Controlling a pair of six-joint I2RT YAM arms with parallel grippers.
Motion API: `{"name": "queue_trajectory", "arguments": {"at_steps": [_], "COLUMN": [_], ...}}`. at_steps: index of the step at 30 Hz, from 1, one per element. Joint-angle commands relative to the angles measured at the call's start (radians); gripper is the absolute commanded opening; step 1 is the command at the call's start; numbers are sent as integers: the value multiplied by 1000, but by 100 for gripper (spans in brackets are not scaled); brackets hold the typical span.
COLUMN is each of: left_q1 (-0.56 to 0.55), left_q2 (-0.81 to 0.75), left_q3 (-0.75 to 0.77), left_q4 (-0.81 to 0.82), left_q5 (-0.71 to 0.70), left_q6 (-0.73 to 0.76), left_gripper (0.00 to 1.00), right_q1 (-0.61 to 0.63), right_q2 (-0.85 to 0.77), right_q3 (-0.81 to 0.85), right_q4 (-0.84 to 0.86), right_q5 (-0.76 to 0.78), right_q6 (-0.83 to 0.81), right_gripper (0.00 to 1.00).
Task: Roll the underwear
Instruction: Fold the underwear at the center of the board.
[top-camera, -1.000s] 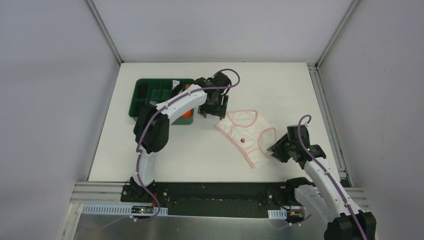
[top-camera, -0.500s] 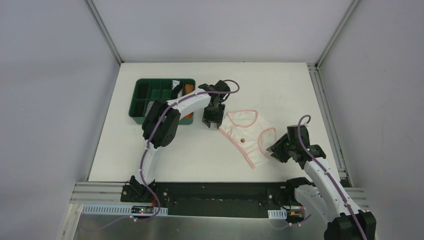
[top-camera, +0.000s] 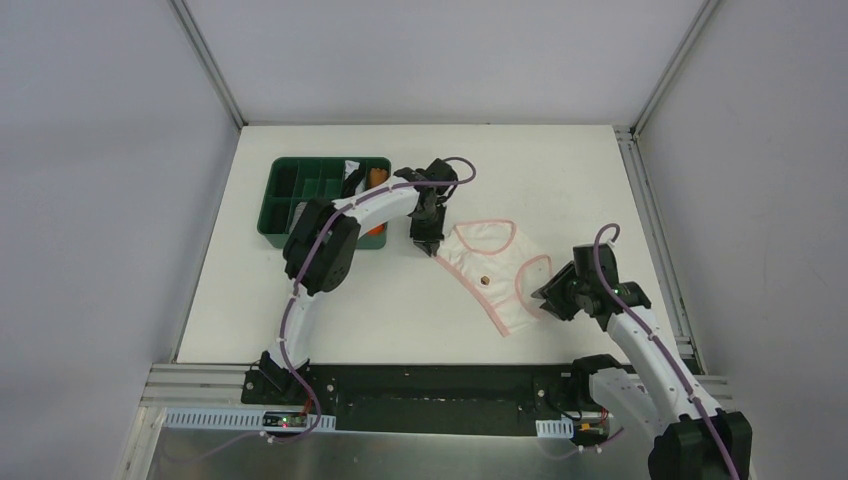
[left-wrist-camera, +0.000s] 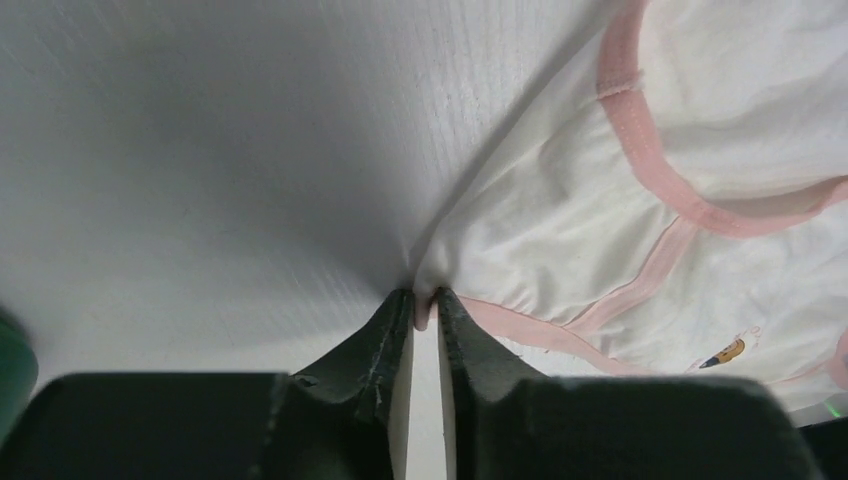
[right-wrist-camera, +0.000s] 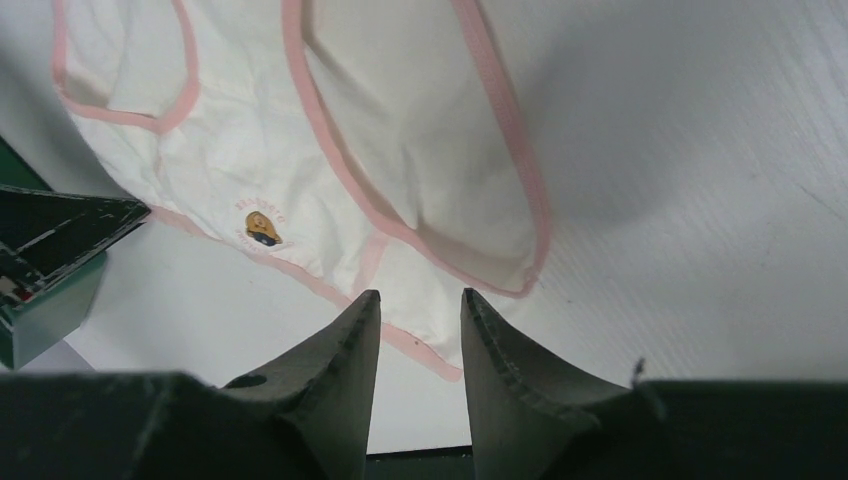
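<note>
The pale pink-white underwear with pink edging lies spread flat on the white table, a small printed emblem on its front. My left gripper is at its far-left corner, and in the left wrist view the left gripper is shut on a pinch of the underwear at the pink-edged corner. My right gripper hovers at the near-right corner. Seen from the right wrist, the right gripper is open, with the underwear's pink hem showing between its fingers, and holds nothing.
A dark green compartment tray stands at the back left beside the left arm, with an orange rolled cloth in it. Metal frame rails run along the table's right edge and the near edge.
The left gripper came down onto the underwear's left corner and went from open to shut on it. The right gripper edged slightly up toward the cloth, staying open.
</note>
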Motion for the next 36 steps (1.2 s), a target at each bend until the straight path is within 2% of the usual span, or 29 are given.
{"name": "queue_trajectory", "arguments": {"at_steps": [1, 2, 9, 16, 21, 25, 36], "left_q1": [-5, -5, -5, -5, -5, -5, -5], "left_q2": [4, -3, -128, -210, -230, -235, -241], "left_q3": [-37, -45, -171, -268, -311, -319, -326], "left_q4": [75, 82, 154, 204, 220, 230, 249], "left_q5": [81, 79, 77, 114, 118, 123, 139], "left_q6": [-58, -61, -114, -173, -193, -204, -211], "left_gripper": [6, 0, 0, 0, 0, 0, 0], "right_q1": [-4, -4, 39, 223, 285, 302, 322], "right_q2": [43, 59, 220, 529, 780, 947, 1138], "right_q3": [102, 120, 260, 485, 710, 830, 941], "right_q4": [37, 44, 110, 148, 121, 113, 142], "right_q5": [-27, -37, -92, -19, -17, -50, -98], "right_q6": [-20, -24, -37, -27, -56, -53, -11], "right_gripper": [38, 38, 38, 29, 28, 27, 26]}}
